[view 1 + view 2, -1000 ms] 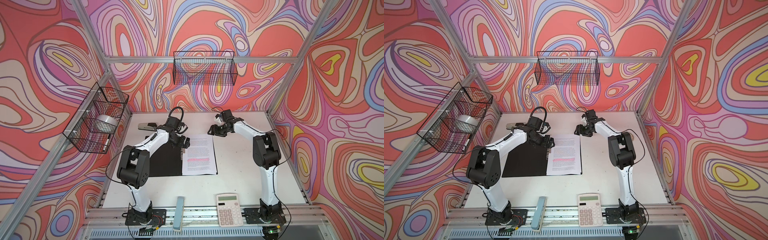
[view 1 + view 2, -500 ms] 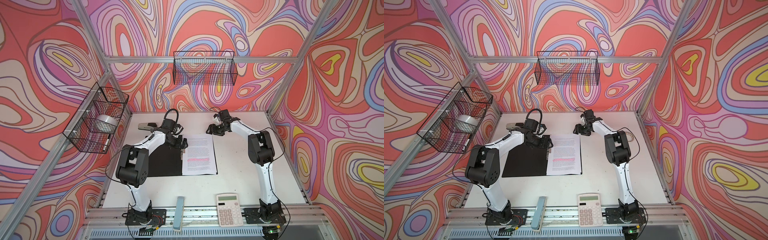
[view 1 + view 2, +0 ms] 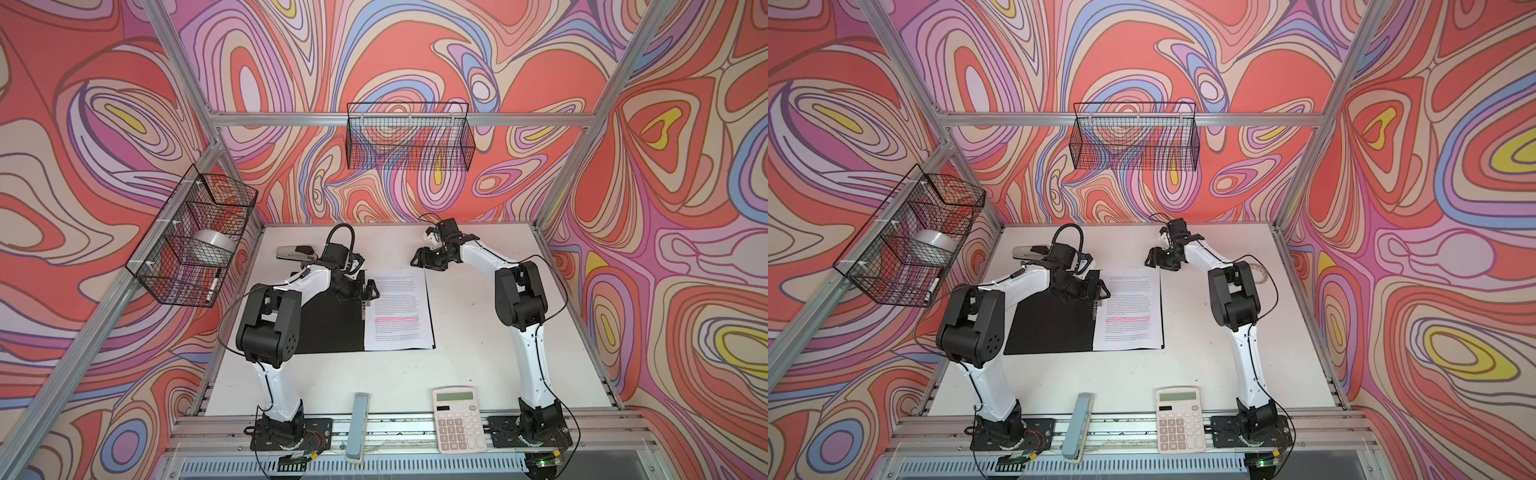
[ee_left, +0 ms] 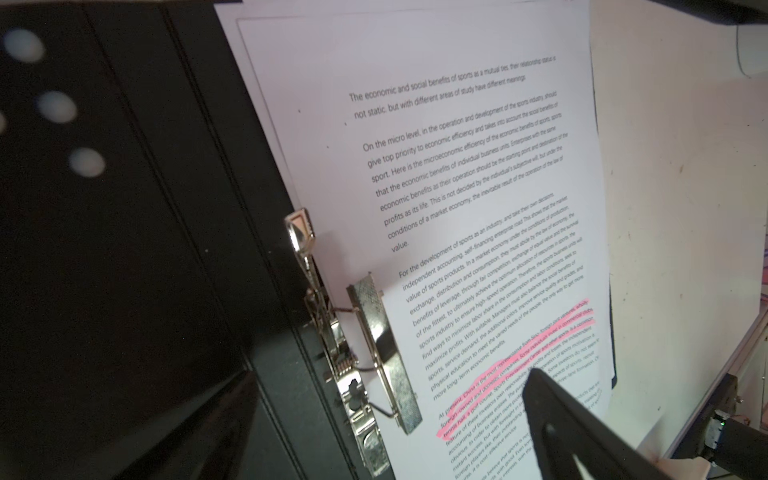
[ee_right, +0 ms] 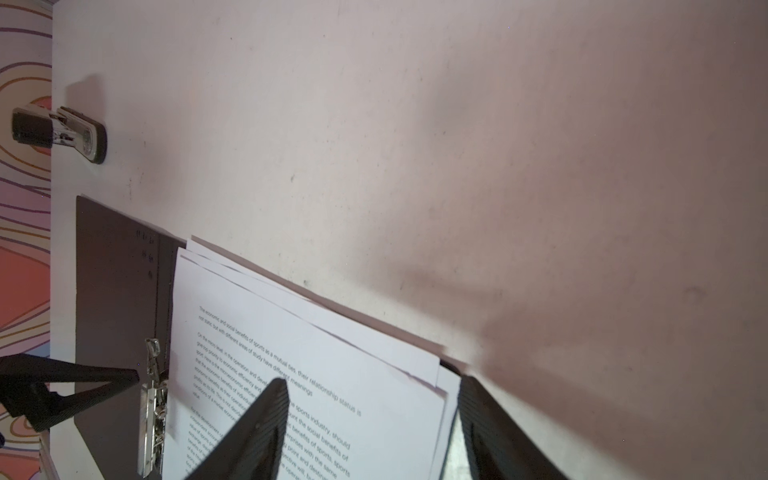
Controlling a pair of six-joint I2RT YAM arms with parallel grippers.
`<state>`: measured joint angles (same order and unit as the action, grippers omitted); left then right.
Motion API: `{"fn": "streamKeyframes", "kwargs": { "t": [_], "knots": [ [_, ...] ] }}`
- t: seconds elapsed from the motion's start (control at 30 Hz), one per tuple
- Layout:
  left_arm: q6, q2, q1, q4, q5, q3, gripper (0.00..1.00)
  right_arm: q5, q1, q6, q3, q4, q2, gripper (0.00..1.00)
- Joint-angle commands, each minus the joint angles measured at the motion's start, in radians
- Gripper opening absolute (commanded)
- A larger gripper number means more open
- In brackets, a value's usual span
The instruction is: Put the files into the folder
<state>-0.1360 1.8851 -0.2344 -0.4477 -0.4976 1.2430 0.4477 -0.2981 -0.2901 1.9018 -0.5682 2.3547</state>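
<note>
The folder (image 3: pixel 328 328) (image 3: pixel 1050 328) lies open on the table, black inside up. The files (image 3: pixel 399 307) (image 3: pixel 1133 307) rest on its right half, slightly fanned at the far edge. In the left wrist view the folder's metal clip (image 4: pixel 382 345) lies over the left margin of the files (image 4: pixel 478 208). My left gripper (image 3: pixel 370 291) (image 3: pixel 1102 291) (image 4: pixel 390 374) hovers open over the clip, holding nothing. My right gripper (image 3: pixel 417 259) (image 3: pixel 1150 259) (image 5: pixel 372 382) is open above the far right corner of the files (image 5: pixel 311 353), empty.
A stapler (image 3: pixel 295 252) (image 5: pixel 62 133) lies at the back left of the table. A white calculator (image 3: pixel 457 419) and a pale blue bar (image 3: pixel 359 428) sit at the front rail. Wire baskets hang on the left wall (image 3: pixel 195 241) and back wall (image 3: pixel 409 141).
My right gripper has drifted slightly to the left near the files' far corner. The left gripper stays over the clip, barely shifted. Files and folder have not moved.
</note>
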Motion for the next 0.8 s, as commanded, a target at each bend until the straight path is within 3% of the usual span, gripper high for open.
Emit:
{"fn": "streamKeyframes", "kwargs": {
  "t": [0.0, 0.33, 0.77],
  "knots": [
    [-0.013, 0.023, 0.004, 0.016, -0.025, -0.011, 1.0, 0.014, -0.004, 0.0, 0.024, 0.005, 0.037, 0.69],
    [-0.01, 0.012, 0.006, 0.011, -0.021, -0.024, 1.0, -0.034, -0.004, 0.005, 0.028, -0.006, 0.037, 0.69],
    [-0.011, 0.05, 0.006, 0.006, -0.056, -0.015, 1.0, -0.014, -0.008, 0.005, 0.033, -0.013, 0.054, 0.69]
  ]
}}
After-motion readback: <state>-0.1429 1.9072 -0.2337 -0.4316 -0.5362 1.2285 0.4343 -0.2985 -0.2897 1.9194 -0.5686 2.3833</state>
